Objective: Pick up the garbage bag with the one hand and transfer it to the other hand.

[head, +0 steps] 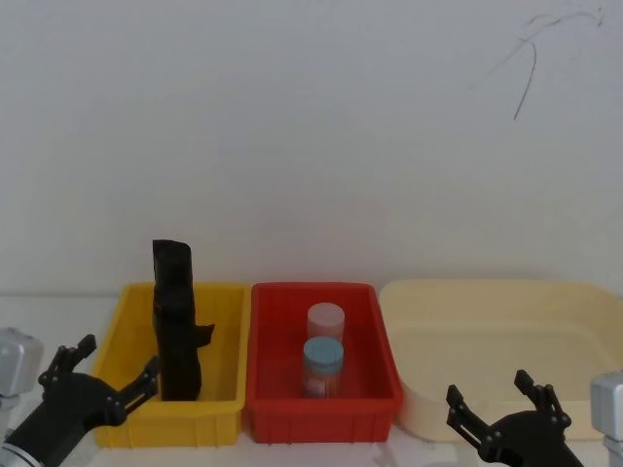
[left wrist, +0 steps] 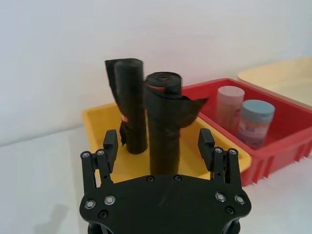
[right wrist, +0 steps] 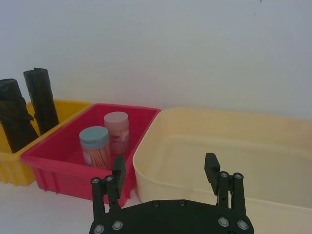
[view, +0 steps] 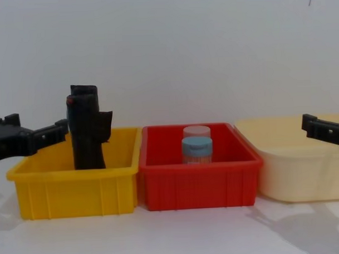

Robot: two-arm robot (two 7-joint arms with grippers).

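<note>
Left gripper [head: 119, 358] sits low at the table's left edge, just outside the yellow bin [head: 219, 413]. Its jaws are spread wide and I see nothing in them. From the left wrist view the fingers [left wrist: 110, 142] stand either side of the garbage bag, with a clear gap on each side.

Garbage bag [left wrist: 163, 127]: thick wrinkled black roll, upright in the yellow bin toward its near side, with a loose flap sticking out toward the red bin. It rises well above the bin wall. From the head view the inner fingertip lies just beside the roll's lower half; I cannot tell whether it touches.

Slimmer black roll [left wrist: 130, 105]: upright just behind the bag and slightly taller, with a flat top.

Red bin [head: 321, 416]: middle of the row, touching the yellow one. It holds two jars, the blue-lidded jar [head: 322, 356] in front and the pink-lidded jar [head: 325, 319] right behind.

Cream tub [head: 487, 289]: largest of the three, beside the red bin.

Right gripper [head: 487, 386]: low in front of the cream tub's near wall, jaws wide apart, gripping nothing, well apart from the bag.
</note>
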